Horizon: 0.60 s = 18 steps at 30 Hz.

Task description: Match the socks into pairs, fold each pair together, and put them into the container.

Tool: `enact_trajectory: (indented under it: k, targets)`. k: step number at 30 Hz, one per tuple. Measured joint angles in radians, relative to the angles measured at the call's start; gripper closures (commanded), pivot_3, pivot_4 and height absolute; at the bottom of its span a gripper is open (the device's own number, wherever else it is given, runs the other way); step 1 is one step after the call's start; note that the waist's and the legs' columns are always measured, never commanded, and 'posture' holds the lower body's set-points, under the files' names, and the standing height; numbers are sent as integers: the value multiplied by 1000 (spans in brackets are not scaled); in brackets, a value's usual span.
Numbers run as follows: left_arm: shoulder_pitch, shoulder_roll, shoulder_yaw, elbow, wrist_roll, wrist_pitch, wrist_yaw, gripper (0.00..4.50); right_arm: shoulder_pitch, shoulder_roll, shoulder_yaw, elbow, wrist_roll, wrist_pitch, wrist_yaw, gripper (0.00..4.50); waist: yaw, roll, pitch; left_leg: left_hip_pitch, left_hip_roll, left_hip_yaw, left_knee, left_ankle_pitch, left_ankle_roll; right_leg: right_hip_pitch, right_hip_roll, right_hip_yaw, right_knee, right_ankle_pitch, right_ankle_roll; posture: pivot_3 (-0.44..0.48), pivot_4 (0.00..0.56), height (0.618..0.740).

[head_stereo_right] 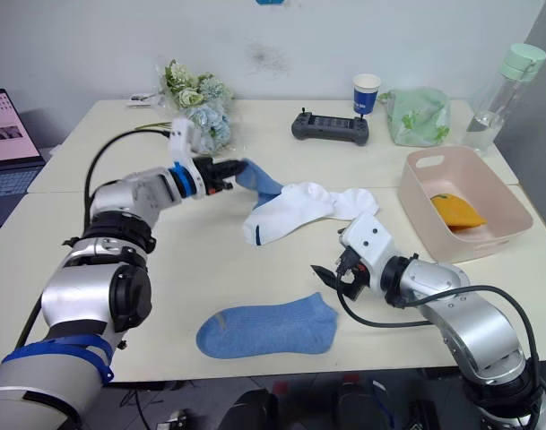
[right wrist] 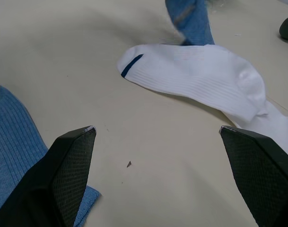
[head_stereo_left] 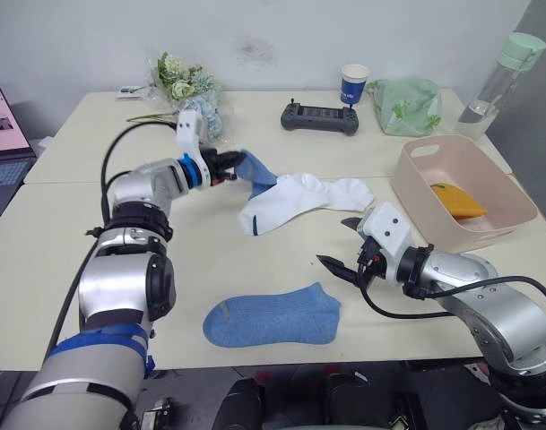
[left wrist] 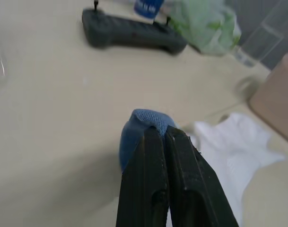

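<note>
I am holding one light blue sock (head_stereo_left: 257, 173) with my left gripper (head_stereo_left: 229, 167), the two black fingers (left wrist: 174, 179) pressed together on a fold of its fabric, and the sock is hanging soft from the pinch, its lower part lying against the white socks (head_stereo_left: 295, 202) in the middle of the table (head_stereo_left: 66, 233). My right gripper (head_stereo_left: 342, 246) is hovering just above the table with its fingers spread wide and nothing between them, near the cuff end of the second light blue sock (head_stereo_left: 273, 315), which is lying flat at the near edge. The two white socks are overlapping each other, so I cannot tell exactly where one is ending and the other is beginning. In the pale pink tub (head_stereo_left: 416, 175) on my right an orange folded sock pair (head_stereo_left: 456, 200) is already lying. I am judging that all these socks are very light, limp and a little stretchy, not slippery and not fragile; they are folding and dragging instead of keeping shape. For the flat blue sock I am thinking that the best place to take is the ribbed cuff edge or the toe, pressing down to gather a small fold of cloth, because a flat layer is giving the fingers little to catch.
</note>
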Motion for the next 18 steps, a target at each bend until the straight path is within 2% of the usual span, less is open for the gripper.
enact_trajectory:
  k: [8,13,18]
  targets:
    - [-1,109,16,-170,-36,124,-24,4470,-6,0,1,0,0,0,-1,0,-13,0,0,0,0,-1,0,0,0,-1,0,1,2,0,0,0,150,740]
    - [144,215,38,-418,-92,287,-38,4470,-7,8,1,-2,0,-1,-3,0,-27,0,0,0,1,-2,0,1,-1,-4,1,3,7,0,0,0,150,740]
    - [257,229,61,-645,-177,454,-15,4470,-9,14,4,-2,-1,-12,1,0,-19,0,0,-1,1,-2,2,1,-2,-4,0,2,9,0,0,0,150,740]
